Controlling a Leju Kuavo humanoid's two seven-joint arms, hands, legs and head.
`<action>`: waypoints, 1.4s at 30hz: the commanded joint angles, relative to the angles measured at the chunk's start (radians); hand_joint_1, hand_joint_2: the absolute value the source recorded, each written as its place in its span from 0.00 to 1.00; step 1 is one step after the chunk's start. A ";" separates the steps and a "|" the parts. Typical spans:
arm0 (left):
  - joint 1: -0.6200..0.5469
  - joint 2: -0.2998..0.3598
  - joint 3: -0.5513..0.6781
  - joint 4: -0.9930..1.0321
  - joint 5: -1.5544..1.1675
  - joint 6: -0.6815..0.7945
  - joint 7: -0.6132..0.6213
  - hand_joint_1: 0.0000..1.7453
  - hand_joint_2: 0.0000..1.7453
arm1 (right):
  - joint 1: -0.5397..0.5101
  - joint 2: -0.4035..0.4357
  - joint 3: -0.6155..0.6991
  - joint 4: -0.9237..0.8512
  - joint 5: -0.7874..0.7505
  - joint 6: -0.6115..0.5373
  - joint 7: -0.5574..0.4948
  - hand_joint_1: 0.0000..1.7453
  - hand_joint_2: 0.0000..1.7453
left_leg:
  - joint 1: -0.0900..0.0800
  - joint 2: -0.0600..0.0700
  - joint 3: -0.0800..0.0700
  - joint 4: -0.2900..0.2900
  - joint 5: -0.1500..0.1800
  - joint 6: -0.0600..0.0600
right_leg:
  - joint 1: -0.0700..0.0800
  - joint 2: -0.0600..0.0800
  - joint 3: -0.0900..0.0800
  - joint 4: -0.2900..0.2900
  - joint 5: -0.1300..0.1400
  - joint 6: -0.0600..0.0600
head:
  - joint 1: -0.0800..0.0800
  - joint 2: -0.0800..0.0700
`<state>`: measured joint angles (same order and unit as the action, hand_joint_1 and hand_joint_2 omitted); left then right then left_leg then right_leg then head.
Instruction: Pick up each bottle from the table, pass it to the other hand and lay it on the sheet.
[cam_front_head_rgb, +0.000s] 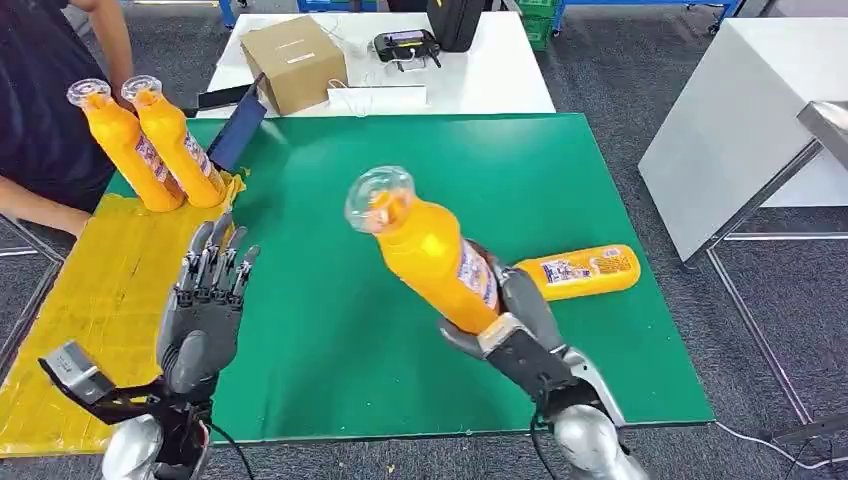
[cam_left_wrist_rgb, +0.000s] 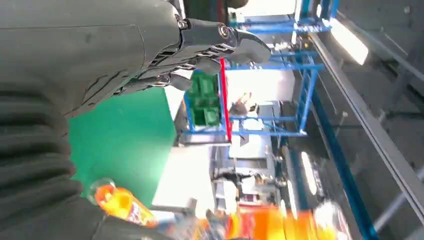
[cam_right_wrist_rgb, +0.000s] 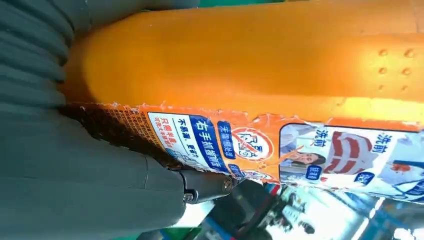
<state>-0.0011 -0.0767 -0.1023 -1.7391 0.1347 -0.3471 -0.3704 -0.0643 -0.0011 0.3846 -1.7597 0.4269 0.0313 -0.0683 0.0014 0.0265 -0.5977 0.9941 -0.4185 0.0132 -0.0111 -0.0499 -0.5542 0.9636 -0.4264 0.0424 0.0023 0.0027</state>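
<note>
While the right hand (cam_front_head_rgb: 515, 320) clamps the tilted bottle (cam_front_head_rgb: 425, 245) low on its body, it looks top-heavy and could slip. The left hand (cam_front_head_rgb: 205, 300), fingers apart and empty, waits well apart; a misjudged handover drops it onto the green surface (cam_front_head_rgb: 330, 330).

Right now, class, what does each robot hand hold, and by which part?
The right hand grips an orange bottle by its lower body; the left hand holds nothing.

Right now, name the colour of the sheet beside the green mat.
Yellow sheet; head view shows it best.
</note>
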 joint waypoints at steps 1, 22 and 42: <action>-0.055 -0.013 -0.073 0.078 -0.009 0.015 0.014 0.00 1.00 | -0.162 0.069 0.178 0.218 0.047 -0.026 0.023 1.00 1.00 | 0.001 0.001 0.003 -0.001 -0.001 -0.001 | 0.000 0.006 0.002 -0.001 0.000 -0.002 | 0.000 0.000; -0.067 0.037 -0.155 0.122 -0.081 0.010 0.029 0.00 1.00 | -0.236 0.085 0.392 0.340 0.118 0.016 0.044 1.00 1.00 | 0.000 -0.001 0.001 -0.001 -0.001 -0.001 | 0.000 0.005 0.001 -0.001 -0.001 -0.002 | 0.000 0.000; -0.080 0.055 -0.122 0.144 -0.054 -0.015 0.023 1.00 1.00 | -0.255 0.066 0.488 0.382 0.145 0.031 0.044 1.00 1.00 | 0.000 -0.002 0.000 -0.001 0.000 -0.001 | 0.000 0.002 0.000 -0.001 -0.001 -0.001 | 0.000 0.000</action>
<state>-0.0377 -0.0378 -0.2182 -1.6663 0.0793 -0.3590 -0.3513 -0.2770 0.0923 0.7885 -1.4492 0.5707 0.0534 -0.0206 0.0014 0.0264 -0.6005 0.9942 -0.4184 0.0133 -0.0112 -0.0501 -0.5569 0.9638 -0.4264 0.0424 0.0023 0.0027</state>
